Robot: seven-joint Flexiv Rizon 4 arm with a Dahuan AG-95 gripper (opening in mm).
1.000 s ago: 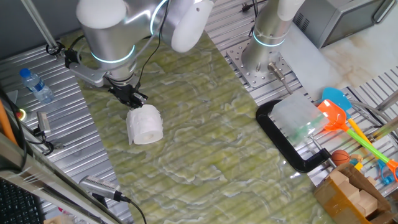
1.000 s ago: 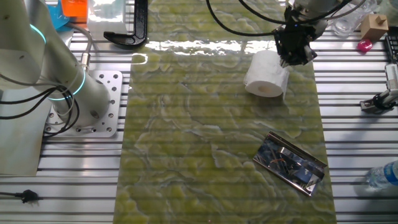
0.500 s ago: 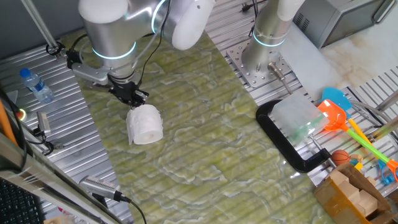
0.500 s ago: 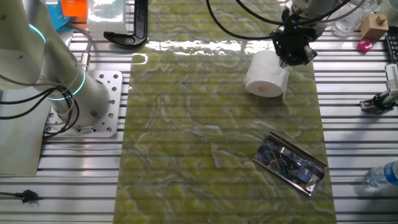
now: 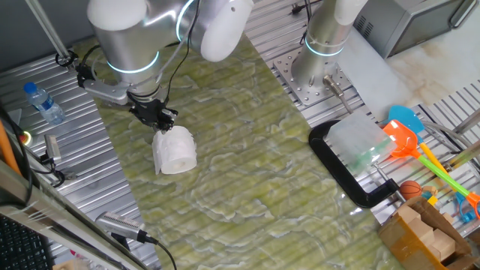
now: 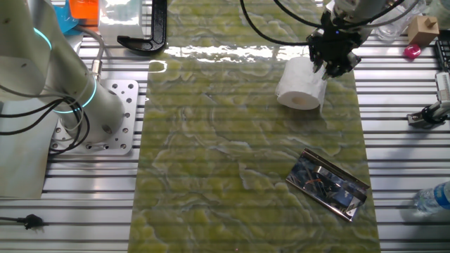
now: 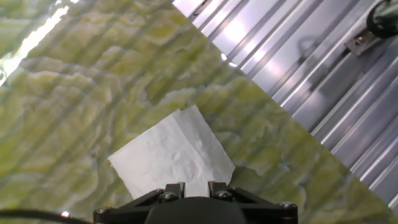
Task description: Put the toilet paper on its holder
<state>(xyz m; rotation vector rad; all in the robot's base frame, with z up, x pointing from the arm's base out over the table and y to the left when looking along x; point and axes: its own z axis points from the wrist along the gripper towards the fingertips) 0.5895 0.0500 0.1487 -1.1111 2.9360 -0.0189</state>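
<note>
The toilet paper (image 5: 175,151) is a white roll lying on its side on the green mat, also seen in the other fixed view (image 6: 301,84) and the hand view (image 7: 173,155). My gripper (image 5: 157,118) hangs right over the roll's back end (image 6: 330,63), at its top edge; its jaws stand a narrow gap apart with white tissue showing between them (image 7: 195,186). The roll rests on the mat. The holder (image 6: 329,184) is a shiny dark plate lying flat on the mat, well apart from the roll, toward the front right. The arm hides it in the first fixed view.
A black C-shaped frame (image 5: 346,171) lies at the mat's edge, seen also in the other view (image 6: 148,35). A clear water bottle (image 5: 42,102) lies on the slatted table. The second arm's base (image 6: 105,116) is bolted beside the mat. Toys (image 5: 412,139) crowd one corner.
The arm's upper body has swayed slightly sideways. The gripper stays at the roll's end and the roll has not moved.
</note>
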